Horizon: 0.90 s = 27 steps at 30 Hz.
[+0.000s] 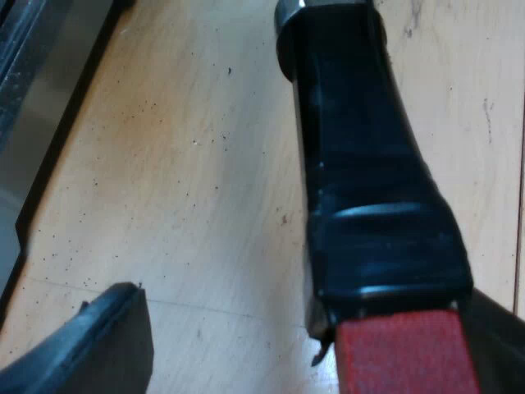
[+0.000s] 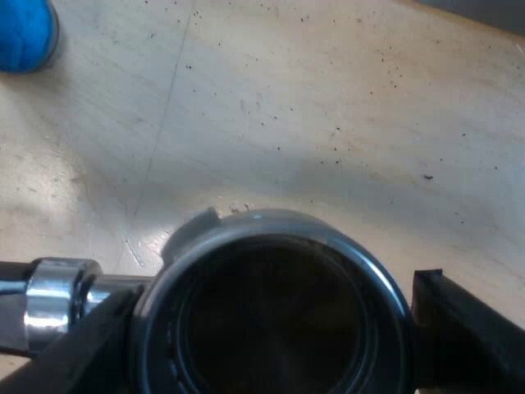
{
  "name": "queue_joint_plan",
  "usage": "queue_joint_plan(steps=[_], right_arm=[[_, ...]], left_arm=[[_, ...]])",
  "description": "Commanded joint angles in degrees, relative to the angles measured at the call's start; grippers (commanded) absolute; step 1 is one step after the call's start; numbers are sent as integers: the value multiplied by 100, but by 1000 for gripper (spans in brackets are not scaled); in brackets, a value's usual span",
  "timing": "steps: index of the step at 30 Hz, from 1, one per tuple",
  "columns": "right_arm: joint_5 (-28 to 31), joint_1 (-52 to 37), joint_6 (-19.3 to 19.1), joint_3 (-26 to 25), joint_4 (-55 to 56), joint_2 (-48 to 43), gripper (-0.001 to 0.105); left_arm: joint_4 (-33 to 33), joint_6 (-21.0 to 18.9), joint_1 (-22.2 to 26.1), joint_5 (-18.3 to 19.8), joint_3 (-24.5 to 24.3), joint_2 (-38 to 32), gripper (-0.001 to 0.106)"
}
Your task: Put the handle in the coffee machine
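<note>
The metal holder is not in the machine. Seen from over its round head, the dark empty basket faces up at the camera above the wooden table. The right gripper is clamped on that head: one black finger lies against the rim on the side where the shiny neck leaves the holder, and the other finger presses the opposite side of the rim. A blue tamper stands on the table well apart from the holder.

The holder's dark handle runs from a metal collar to its red end, which is the part nearest the left wrist camera. The left gripper is spread wide around that red end without squeezing it. One finger stands clear of the handle with bare table between them, and the other finger sits just beside the handle. The dark-edged metal base of the espresso machine lies apart from the handle, across a stretch of speckled table.
</note>
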Motion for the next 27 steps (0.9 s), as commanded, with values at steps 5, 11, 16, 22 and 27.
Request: queue_joint_plan(steps=[5,11,16,22,27], right_arm=[[-104,4,33,-34,-80,-95,0],[-104,4,33,-34,-80,-95,0],[-104,4,33,-34,-80,-95,0],[-149,4,33,-34,-80,-95,0],[-149,4,33,-34,-80,-95,14]], left_arm=[[182,-6,-16,-63,1,-3,63],[172,-6,-16,-22,1,-3,52],[211,4,-16,-6,1,-3,39],[268,-7,-16,-6,1,-3,0],[384,-7,-16,8,1,-3,0]])
